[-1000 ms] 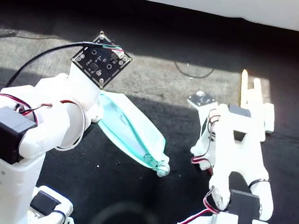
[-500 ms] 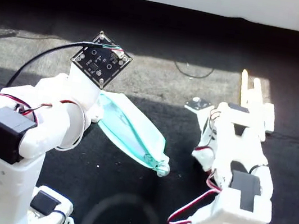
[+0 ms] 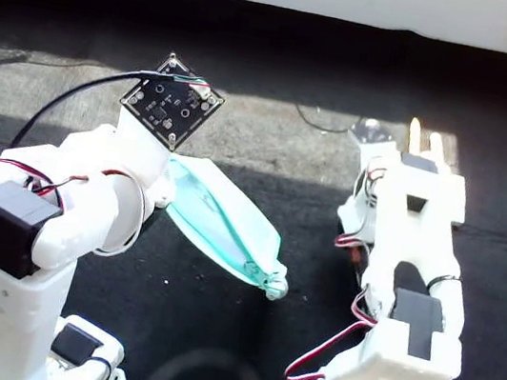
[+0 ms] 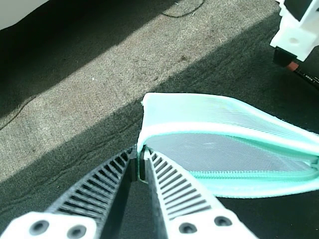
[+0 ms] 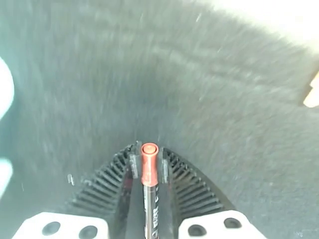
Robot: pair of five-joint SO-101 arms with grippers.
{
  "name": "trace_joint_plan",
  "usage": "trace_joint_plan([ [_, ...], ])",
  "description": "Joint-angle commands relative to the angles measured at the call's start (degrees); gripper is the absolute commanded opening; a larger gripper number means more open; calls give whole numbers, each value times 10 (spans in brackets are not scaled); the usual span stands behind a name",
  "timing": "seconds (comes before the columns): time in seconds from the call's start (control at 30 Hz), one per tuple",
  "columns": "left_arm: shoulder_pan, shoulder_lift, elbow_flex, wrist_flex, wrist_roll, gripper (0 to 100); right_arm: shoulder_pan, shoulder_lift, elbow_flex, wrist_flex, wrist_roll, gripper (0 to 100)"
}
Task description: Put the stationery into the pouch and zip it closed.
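Loading step in hand: the left gripper [image 4: 140, 164] pinches the pouch [image 4: 219, 149] by its end, mouth apparently open. The right gripper [image 5: 148, 152] clamps a red-capped pen [image 5: 149, 172]. Next move: carry the pen left into the mouth.

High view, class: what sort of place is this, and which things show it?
Probably a robotics test bench, not a home desk: left arm and right arm with exposed wiring on a dark cloth, the left end effector gripping a mesh pouch, the right end effector a pen.
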Motion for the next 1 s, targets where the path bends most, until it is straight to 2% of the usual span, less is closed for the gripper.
trace_joint_plan([
  [0.0,4,-8,0,-3,2,13,-16,3,-33,-34,-25,6],
  [0.17,2,-9,0,-2,2,13,-22,73,-57,-12,-22,23],
  [0.33,2,-9,0,-2,2,13,-28,123,-106,64,-21,200],
  [0.53,2,-9,0,-2,2,13,-28,145,-151,77,-9,160],
  [0.97,4,-9,0,-1,2,13,-29,220,-153,103,22,156],
])
